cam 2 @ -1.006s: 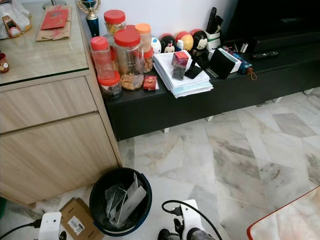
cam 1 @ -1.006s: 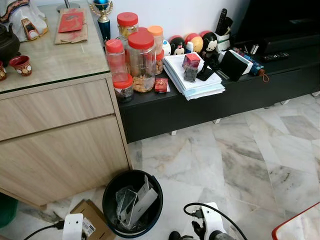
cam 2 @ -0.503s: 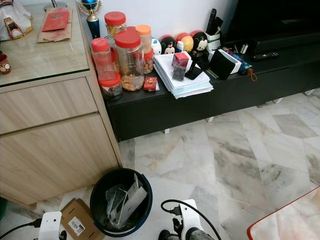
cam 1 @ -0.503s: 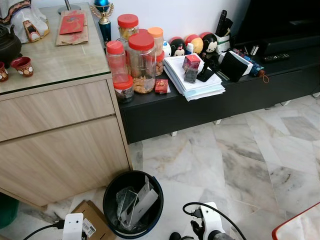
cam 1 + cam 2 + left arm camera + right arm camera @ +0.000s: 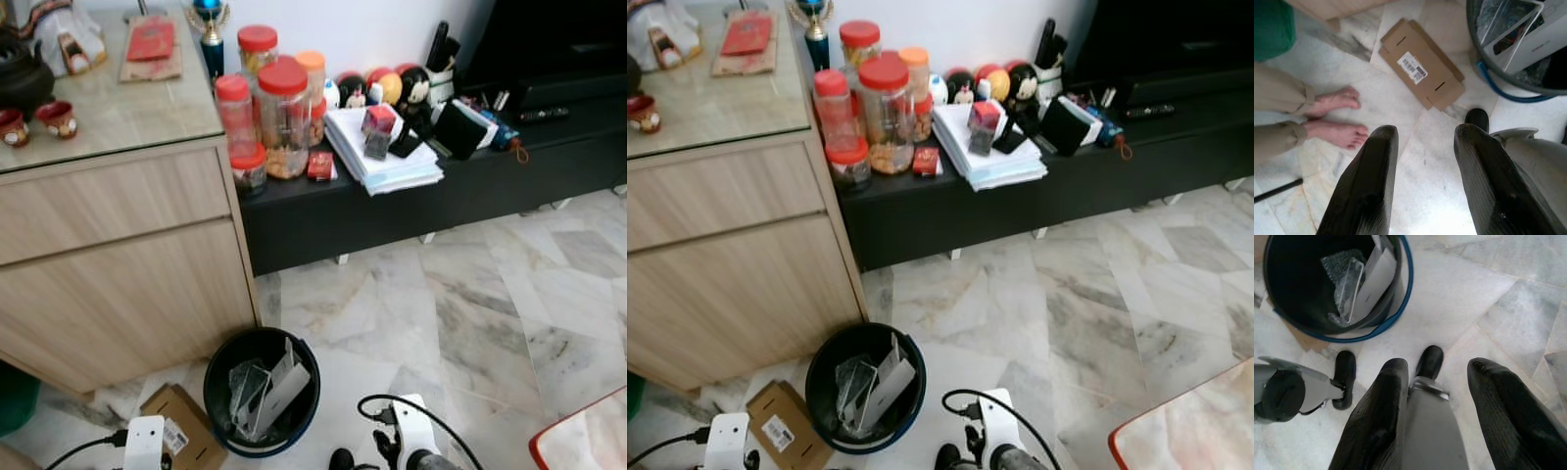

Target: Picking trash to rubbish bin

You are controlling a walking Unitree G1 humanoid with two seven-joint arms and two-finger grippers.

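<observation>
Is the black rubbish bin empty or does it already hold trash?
Not empty. The rubbish bin stands upright on the floor holding a white carton and clear plastic packaging.

Marble floor [image 5: 470,304] under black bin [image 5: 261,392], flattened carton [image 5: 181,431].

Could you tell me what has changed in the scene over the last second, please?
Only the camera has shifted a little; nothing was picked up or let go. The black bin, holding white packaging, stands where it was on the marble floor, the flat cardboard box lies beside it, and both the left gripper and right gripper hang open and empty.
</observation>
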